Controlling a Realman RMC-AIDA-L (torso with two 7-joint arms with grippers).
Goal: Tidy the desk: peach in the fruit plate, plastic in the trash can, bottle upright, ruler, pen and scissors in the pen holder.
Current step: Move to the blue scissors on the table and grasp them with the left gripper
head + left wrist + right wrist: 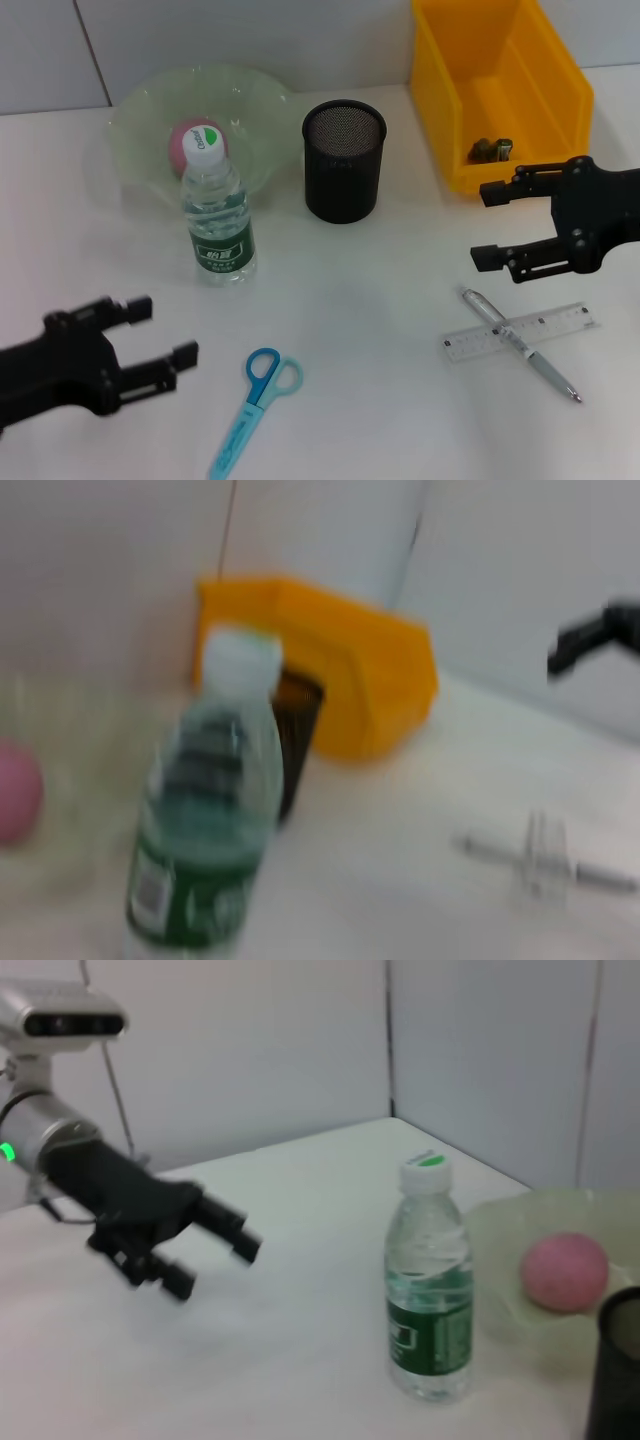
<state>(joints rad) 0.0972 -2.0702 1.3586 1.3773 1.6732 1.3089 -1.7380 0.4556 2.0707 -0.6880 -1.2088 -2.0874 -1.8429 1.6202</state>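
The pink peach (190, 140) lies in the pale green fruit plate (140, 105) at the back left. A water bottle (218, 215) with a green label stands upright in front of the plate. The black mesh pen holder (344, 160) stands at centre back. Blue scissors (255, 398) lie at the front. A silver pen (520, 345) lies crossed over a clear ruler (520, 331) at the right. The yellow bin (500, 90) holds small dark objects (492, 150). My left gripper (160, 335) is open at the front left. My right gripper (488, 225) is open above the pen.
The white desk runs to a white wall at the back. In the right wrist view the bottle (428, 1280), the peach (565, 1272) and my left gripper (215, 1250) show. In the left wrist view the bottle (205, 820) stands close.
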